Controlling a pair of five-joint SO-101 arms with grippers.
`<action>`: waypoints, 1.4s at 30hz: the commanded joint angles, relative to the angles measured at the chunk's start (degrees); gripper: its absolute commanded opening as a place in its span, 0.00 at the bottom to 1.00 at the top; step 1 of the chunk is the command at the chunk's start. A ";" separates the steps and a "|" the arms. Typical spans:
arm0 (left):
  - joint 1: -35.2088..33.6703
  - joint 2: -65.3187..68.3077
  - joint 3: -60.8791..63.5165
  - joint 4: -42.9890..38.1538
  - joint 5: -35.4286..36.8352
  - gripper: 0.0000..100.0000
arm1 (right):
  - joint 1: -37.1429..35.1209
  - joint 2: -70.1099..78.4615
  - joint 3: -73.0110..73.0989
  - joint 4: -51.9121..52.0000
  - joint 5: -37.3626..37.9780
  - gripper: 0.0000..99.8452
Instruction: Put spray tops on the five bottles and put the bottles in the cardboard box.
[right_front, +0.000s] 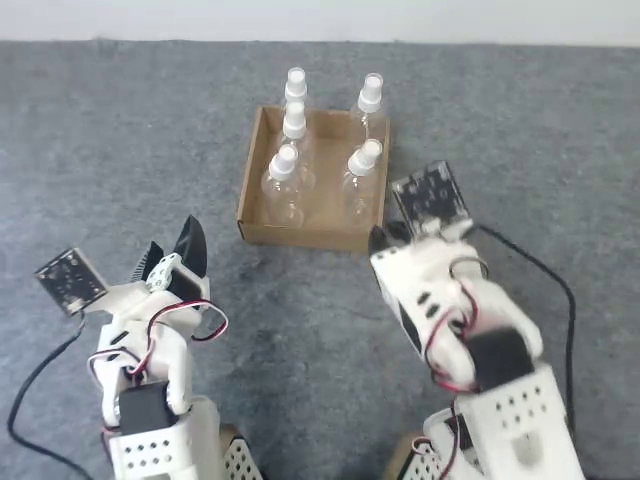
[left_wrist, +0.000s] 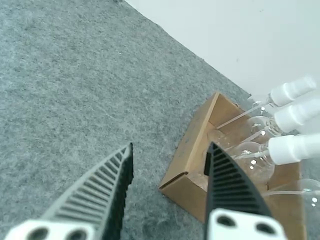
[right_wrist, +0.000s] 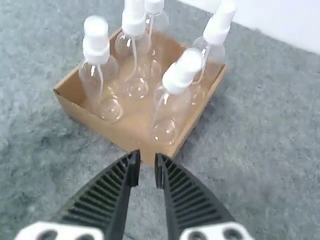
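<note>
The cardboard box (right_front: 252, 170) stands at the middle of the grey mat. Several clear bottles (right_front: 285, 190) with white spray tops (right_front: 371, 92) stand upright inside it. My left gripper (right_front: 170, 252) is held up above the mat at the near left, well short of the box, open and empty. Its wrist view looks between its fingers (left_wrist: 170, 160) at the box's corner (left_wrist: 192, 150) and the bottles (left_wrist: 260, 160). My right gripper (right_front: 380, 240) sits just in front of the box's near right corner. In its wrist view, the right gripper (right_wrist: 146, 167) is shut down to a thin slit, empty, facing the box (right_wrist: 130, 132) and bottles (right_wrist: 167, 112).
Grey felt covers the table around the box, with open room on both sides and in front. A white wall (right_front: 320, 18) runs along the far edge. Cables (right_front: 545, 275) trail beside the right arm.
</note>
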 joint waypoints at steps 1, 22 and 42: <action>0.09 -0.88 -0.48 -1.58 0.00 0.22 | 0.57 -9.45 4.57 0.22 0.88 0.01; 0.18 -0.88 -0.48 -1.58 0.00 0.22 | 0.57 -38.73 22.24 0.57 3.34 0.01; 12.66 -0.88 6.37 -6.42 -15.38 0.01 | 14.37 -38.73 44.57 -5.49 9.76 0.01</action>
